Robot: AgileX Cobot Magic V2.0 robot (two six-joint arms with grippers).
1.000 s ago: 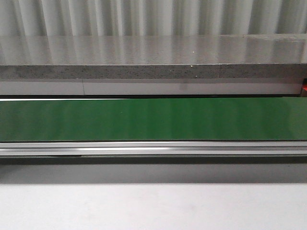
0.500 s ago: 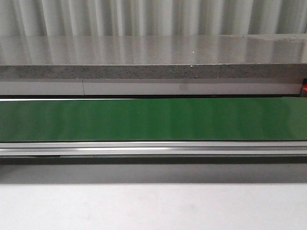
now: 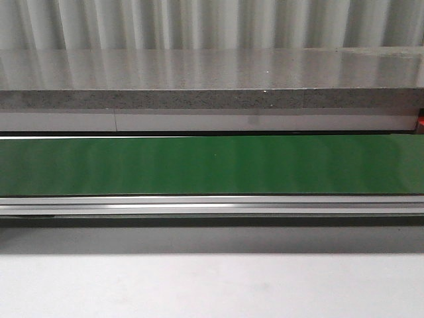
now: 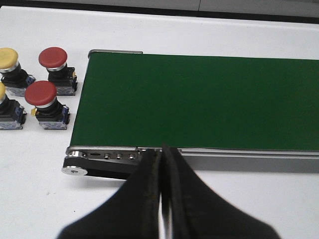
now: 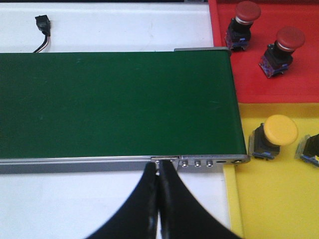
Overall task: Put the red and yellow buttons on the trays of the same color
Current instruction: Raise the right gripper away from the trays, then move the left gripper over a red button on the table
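Observation:
In the left wrist view two red buttons (image 4: 41,93) (image 4: 53,58) and two yellow buttons (image 4: 8,57) (image 4: 1,94) stand on the white table beside the end of the green belt (image 4: 199,99). My left gripper (image 4: 162,152) is shut and empty, over the belt's near rail. In the right wrist view a red tray (image 5: 269,79) holds two red buttons (image 5: 247,11) (image 5: 290,39). A yellow tray (image 5: 279,199) holds a yellow button (image 5: 280,129) and another button (image 5: 311,149) cut off at the edge. My right gripper (image 5: 159,167) is shut and empty, by the belt's rail.
The green conveyor belt (image 3: 212,164) with its metal rail (image 3: 212,205) spans the front view, a grey stone ledge (image 3: 212,99) behind it. A small black connector with a wire (image 5: 42,24) lies on the table beyond the belt.

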